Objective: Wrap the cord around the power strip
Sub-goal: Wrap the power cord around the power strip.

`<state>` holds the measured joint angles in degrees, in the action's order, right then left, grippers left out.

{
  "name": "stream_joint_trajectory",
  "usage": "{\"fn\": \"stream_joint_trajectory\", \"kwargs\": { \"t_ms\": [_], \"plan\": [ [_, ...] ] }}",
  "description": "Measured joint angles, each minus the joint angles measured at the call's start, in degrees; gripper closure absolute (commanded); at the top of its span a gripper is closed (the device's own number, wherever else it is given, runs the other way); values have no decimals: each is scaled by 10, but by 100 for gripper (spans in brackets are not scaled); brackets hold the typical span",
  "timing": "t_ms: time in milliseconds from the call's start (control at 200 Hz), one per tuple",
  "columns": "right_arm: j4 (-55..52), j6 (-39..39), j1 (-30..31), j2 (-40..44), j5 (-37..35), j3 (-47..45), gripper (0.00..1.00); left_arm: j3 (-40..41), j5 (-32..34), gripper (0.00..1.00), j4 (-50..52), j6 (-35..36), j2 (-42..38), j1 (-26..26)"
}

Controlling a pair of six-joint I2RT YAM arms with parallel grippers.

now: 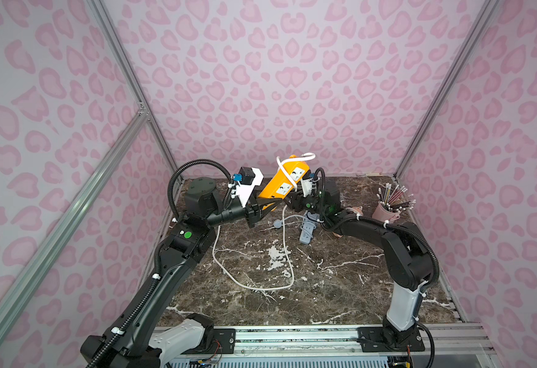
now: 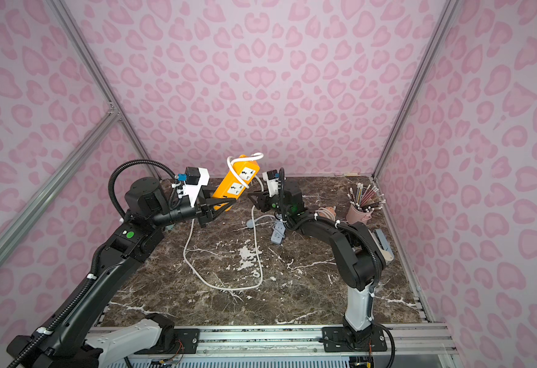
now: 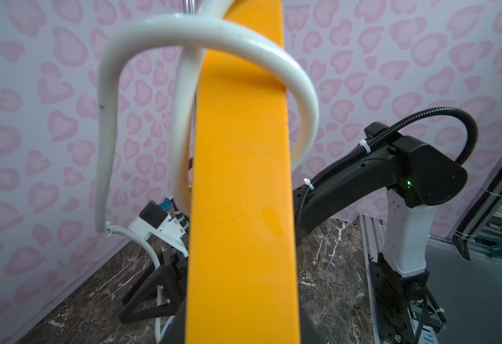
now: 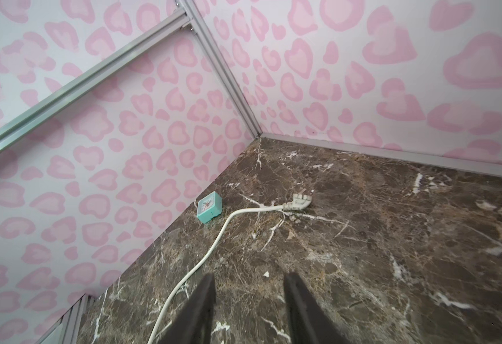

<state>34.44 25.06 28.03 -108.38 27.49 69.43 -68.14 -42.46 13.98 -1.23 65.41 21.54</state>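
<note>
An orange power strip (image 1: 284, 184) (image 2: 237, 181) is held up off the table, tilted, its sockets facing the top views. My left gripper (image 1: 267, 204) (image 2: 225, 202) is shut on its lower end; in the left wrist view the strip's plain side (image 3: 241, 178) hides the jaws. The white cord (image 3: 214, 29) loops round the strip's upper end, drops to the table and lies there in a wide loop (image 1: 288, 255) (image 2: 257, 251). My right gripper (image 1: 288, 199) (image 4: 248, 280) stands open and empty below and to the right of the strip's lower end. The cord's plug (image 4: 299, 202) lies near the left wall.
A pink cup of pencils (image 1: 385, 212) (image 2: 359, 213) stands at the back right. A grey-blue socket block (image 1: 307, 232) (image 2: 278, 234) lies under my right wrist. A small teal clock (image 4: 209, 207) sits against the left wall. Patterned walls enclose three sides.
</note>
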Motion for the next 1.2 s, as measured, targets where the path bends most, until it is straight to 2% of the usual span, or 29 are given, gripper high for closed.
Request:
{"fn": "stream_joint_trajectory", "kwargs": {
  "t_ms": [75,185,315,450,580,670,740,825,955,1080,1200],
  "plan": [
    [19,18,5,0,-19,-24,91,6,16,97,-10,-22,1,-28],
    [29,20,16,11,-38,-51,100,10,43,97,-25,-65,13,-87],
    [-14,-27,37,47,-65,-59,100,-14,104,97,-9,-58,38,-119],
    [-104,-120,59,107,-120,-62,100,-37,226,97,33,3,78,-124],
    [-189,-250,111,169,-193,-61,100,-33,362,97,98,57,129,-126],
    [-234,-346,154,197,-231,-46,100,-33,406,97,139,79,162,-123],
    [-266,-401,162,206,-259,-23,100,-33,426,97,164,93,176,-106],
    [-299,-453,164,209,-282,23,100,-33,442,97,180,111,190,-77],
    [-345,-508,160,208,-270,99,100,-20,426,97,211,143,203,-39],
    [-387,-536,123,189,-227,180,100,1,373,97,232,177,181,6],
    [-419,-546,75,153,-186,253,100,7,293,97,261,209,145,49]
  ]
}}
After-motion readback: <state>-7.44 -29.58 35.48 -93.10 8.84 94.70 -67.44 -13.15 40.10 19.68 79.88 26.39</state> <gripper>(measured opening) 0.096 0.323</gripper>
